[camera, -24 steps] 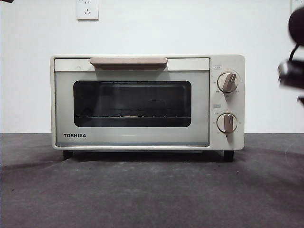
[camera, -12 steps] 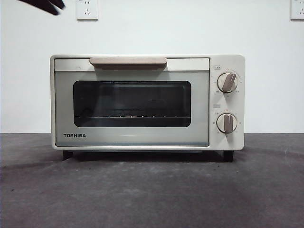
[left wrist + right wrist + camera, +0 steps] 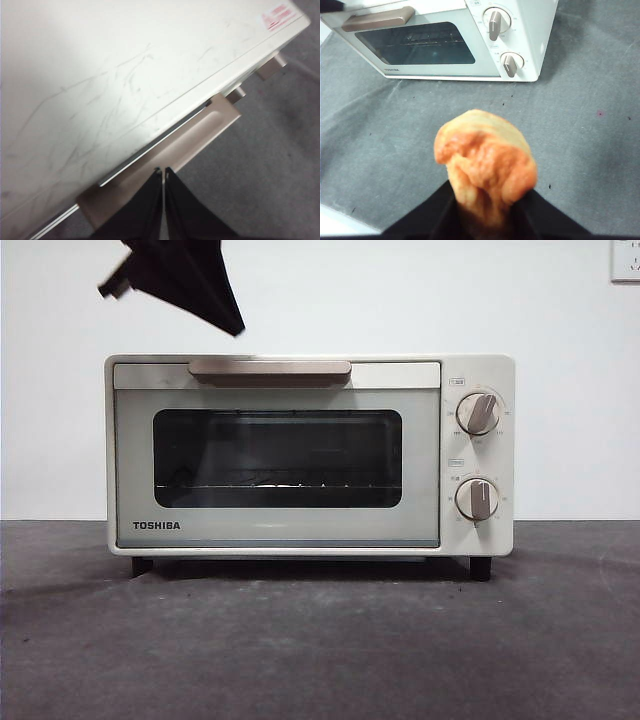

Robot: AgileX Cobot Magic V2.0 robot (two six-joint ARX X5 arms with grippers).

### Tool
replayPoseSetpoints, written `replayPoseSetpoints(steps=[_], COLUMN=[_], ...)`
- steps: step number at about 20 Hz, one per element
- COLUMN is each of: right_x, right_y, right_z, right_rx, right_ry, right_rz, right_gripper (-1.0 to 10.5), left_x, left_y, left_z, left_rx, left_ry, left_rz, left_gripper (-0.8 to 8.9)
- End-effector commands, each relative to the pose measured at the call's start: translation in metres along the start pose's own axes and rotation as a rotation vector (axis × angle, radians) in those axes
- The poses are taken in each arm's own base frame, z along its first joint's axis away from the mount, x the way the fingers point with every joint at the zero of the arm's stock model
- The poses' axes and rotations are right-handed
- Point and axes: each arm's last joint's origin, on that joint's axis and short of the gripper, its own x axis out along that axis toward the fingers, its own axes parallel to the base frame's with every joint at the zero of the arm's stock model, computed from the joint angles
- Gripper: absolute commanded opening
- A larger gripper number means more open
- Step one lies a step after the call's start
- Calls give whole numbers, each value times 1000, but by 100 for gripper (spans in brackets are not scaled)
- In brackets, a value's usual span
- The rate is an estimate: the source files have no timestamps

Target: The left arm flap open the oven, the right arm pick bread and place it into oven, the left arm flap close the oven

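Note:
The cream-white oven (image 3: 310,455) stands on the grey table with its glass door shut. My left gripper (image 3: 232,328) comes in from the top left, and its thin black tip hangs just above the left part of the beige handle (image 3: 270,368). In the left wrist view the left gripper (image 3: 163,172) is shut and empty, right over the handle (image 3: 195,137) and the oven's top (image 3: 100,75). My right gripper (image 3: 487,200) is shut on the golden-orange bread (image 3: 485,157), held above the table in front of the oven (image 3: 520,45). The right arm is out of the front view.
Two knobs (image 3: 479,413) sit on the oven's right side. A wall socket (image 3: 626,260) is at the top right. The grey mat (image 3: 320,640) spreads in front of the oven. The table's pale edge (image 3: 340,222) shows in the right wrist view.
The left gripper has come down from the top left corner toward the oven's handle. The right arm, seen at the right edge a second ago, has left the front view.

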Motion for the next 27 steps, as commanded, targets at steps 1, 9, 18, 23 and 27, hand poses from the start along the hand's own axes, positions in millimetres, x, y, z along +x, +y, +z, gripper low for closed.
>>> replayPoseSetpoints(steps=[1, 9, 18, 23, 27], right_x=[-1, -1, -1, -1, -1], right_y=[1, 1, 1, 1, 1], right_z=[2, 2, 2, 2, 2], right_rx=[5, 4, 4, 4, 3], right_ry=[-11, -11, -11, -10, -11], right_rz=[12, 12, 11, 11, 11], right_gripper=[95, 95, 95, 95, 95], left_x=[10, 22, 26, 27, 17], left_y=[0, 4, -14, -24, -30], left_z=[6, 5, -10, -14, -16], left_rx=[43, 58, 93, 111, 117], left_ry=[-3, 28, 191, 212, 179], left_rz=[-4, 16, 38, 31, 27], left_gripper=[9, 9, 10, 10, 9])
